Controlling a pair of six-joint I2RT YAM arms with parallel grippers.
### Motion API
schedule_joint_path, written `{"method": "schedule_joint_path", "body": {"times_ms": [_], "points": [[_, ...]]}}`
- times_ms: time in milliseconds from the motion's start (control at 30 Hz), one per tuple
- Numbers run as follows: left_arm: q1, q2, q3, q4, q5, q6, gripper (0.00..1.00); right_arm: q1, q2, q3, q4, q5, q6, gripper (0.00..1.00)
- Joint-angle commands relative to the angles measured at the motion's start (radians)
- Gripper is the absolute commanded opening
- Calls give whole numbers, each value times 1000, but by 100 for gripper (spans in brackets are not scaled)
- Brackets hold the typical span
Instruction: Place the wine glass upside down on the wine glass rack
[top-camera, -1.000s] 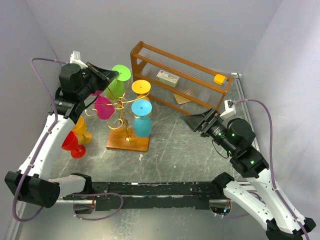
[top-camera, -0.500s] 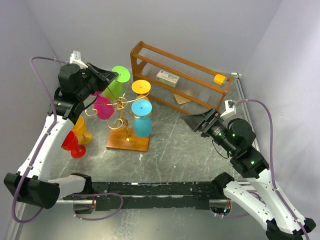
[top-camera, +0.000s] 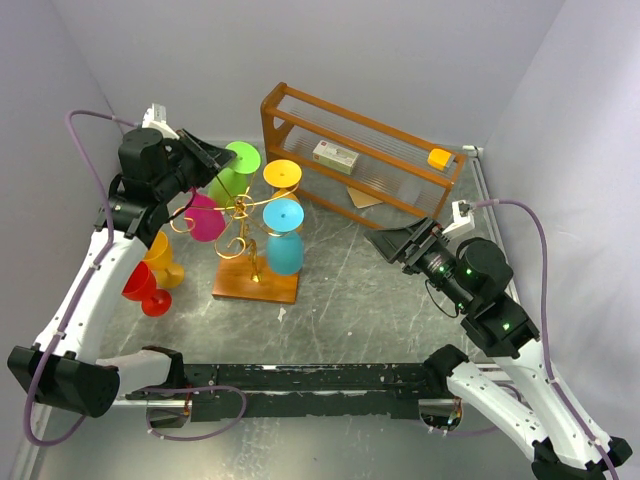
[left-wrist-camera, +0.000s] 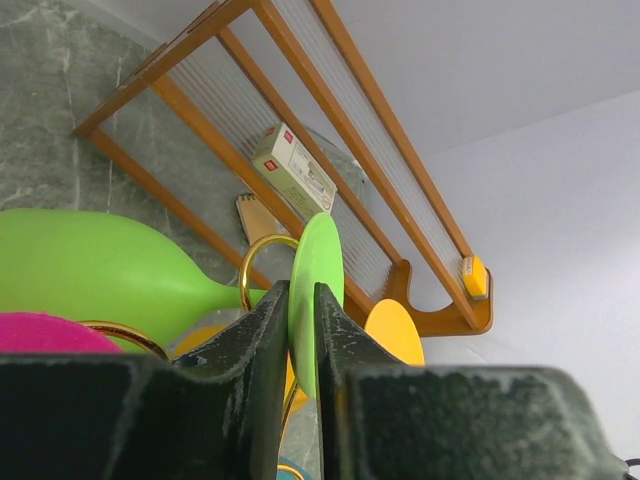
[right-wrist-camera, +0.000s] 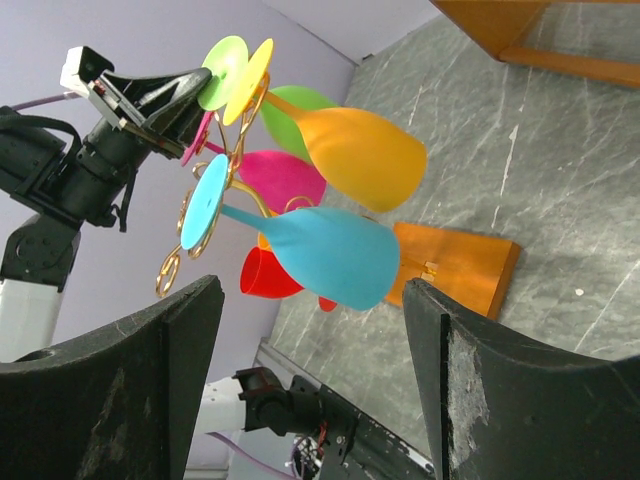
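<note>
The glossy green wine glass (left-wrist-camera: 100, 265) hangs bowl-down in a curled gold wire loop of the rack (top-camera: 245, 225), whose flat wooden base sits on the marbled grey counter (top-camera: 350, 300). The left claw (left-wrist-camera: 302, 295), nearly closed, appears to pinch its thin round foot. The right claw (top-camera: 378, 240) is spread wide, holding nothing.

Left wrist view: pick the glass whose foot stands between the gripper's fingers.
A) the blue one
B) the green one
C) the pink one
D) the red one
B: the green wine glass has its flat foot edge-on between the two fingers of the left gripper.
</note>
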Motion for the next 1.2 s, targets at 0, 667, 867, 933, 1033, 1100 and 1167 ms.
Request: {"method": "schedule_joint_path", "body": {"times_ms": [0,667,867,933,1033,1100,1167], "points": [[-4,-1,53,-23,-7,42,27,0,-9,-11,1,18,6,73],[-1,-11,147,-153,-141,184,37,0,9,-18,16,18,12,72],[-2,-22,183,-191,-179,224,36,1,-4,-19,8,30,13,72],[-2,-34,196,-203,-192,243,37,1,-8,-20,7,32,13,72],[-2,-61,215,-227,-214,294,42,1,-4,-11,-8,33,3,72],[-2,-86,223,-254,-236,345,47,1,-3,-5,-19,33,-4,72],[-2,-124,220,-285,-284,400,52,0,-7,-4,-23,38,-6,72]]}}
